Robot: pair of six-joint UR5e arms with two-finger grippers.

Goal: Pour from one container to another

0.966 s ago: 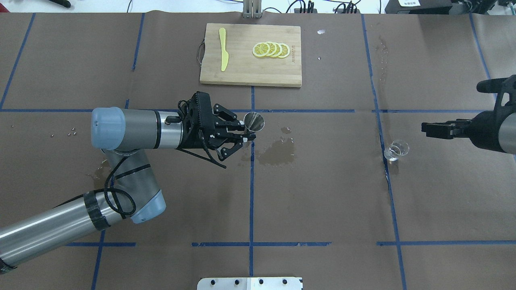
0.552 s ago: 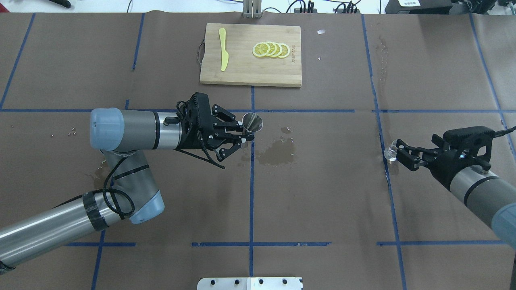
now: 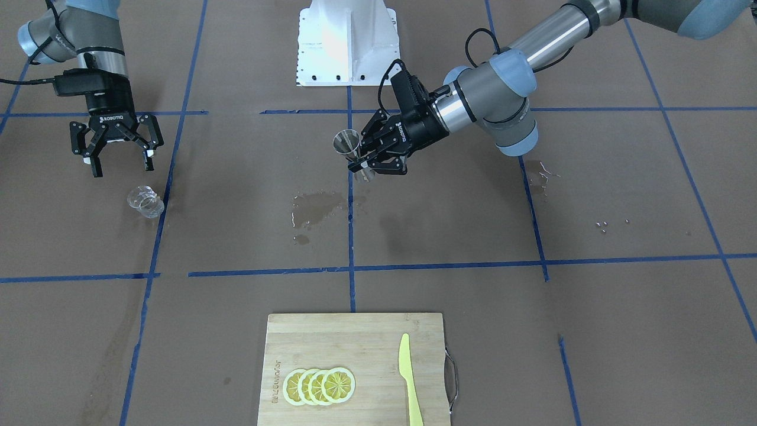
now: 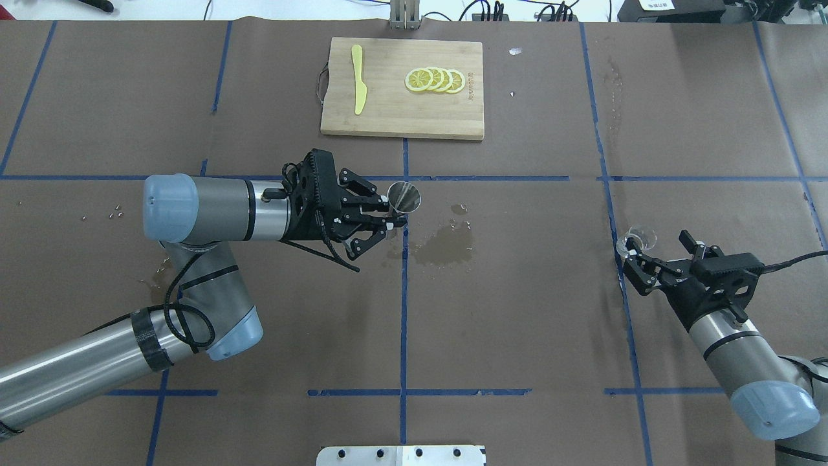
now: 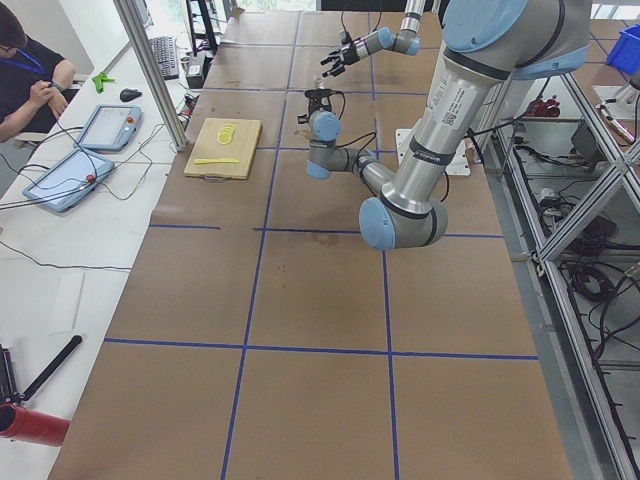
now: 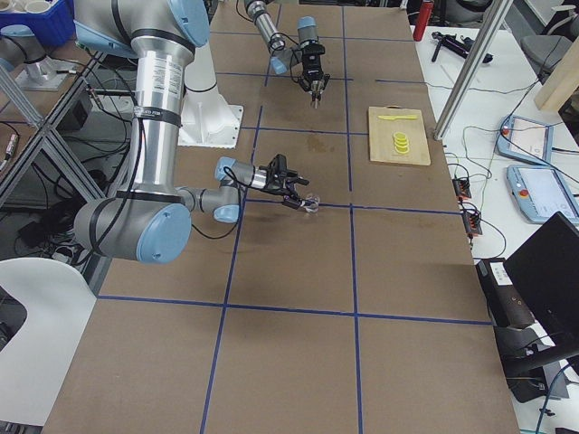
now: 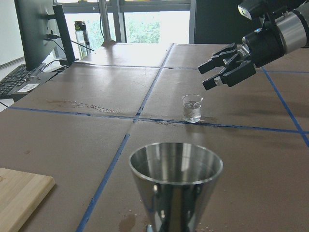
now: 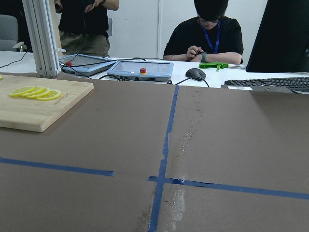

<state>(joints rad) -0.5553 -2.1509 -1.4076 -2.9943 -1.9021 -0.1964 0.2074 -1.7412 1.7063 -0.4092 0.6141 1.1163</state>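
A steel cone-shaped measuring cup (image 4: 404,196) hangs upright above the table's middle, with my left gripper (image 4: 392,221) shut on its lower half; in the left wrist view its open, shiny mouth (image 7: 175,164) fills the foreground. A small clear glass beaker (image 4: 637,237) stands on the table to the right, also seen in the front view (image 3: 145,201). My right gripper (image 3: 121,168) is open and hovers just on the robot's side of the beaker, a little above it and not touching. The right wrist view does not show the beaker.
A bamboo cutting board (image 4: 388,110) with lemon slices (image 4: 435,79) and a yellow knife (image 4: 359,77) lies at the far middle. A wet patch (image 4: 443,246) darkens the paper right of the cup. One person sits and another stands at a desk beyond the table's end (image 8: 207,34).
My right arm swung in from the right edge and came down toward the robot's side, its open gripper now beside the beaker. The left arm with the cup barely shifted.
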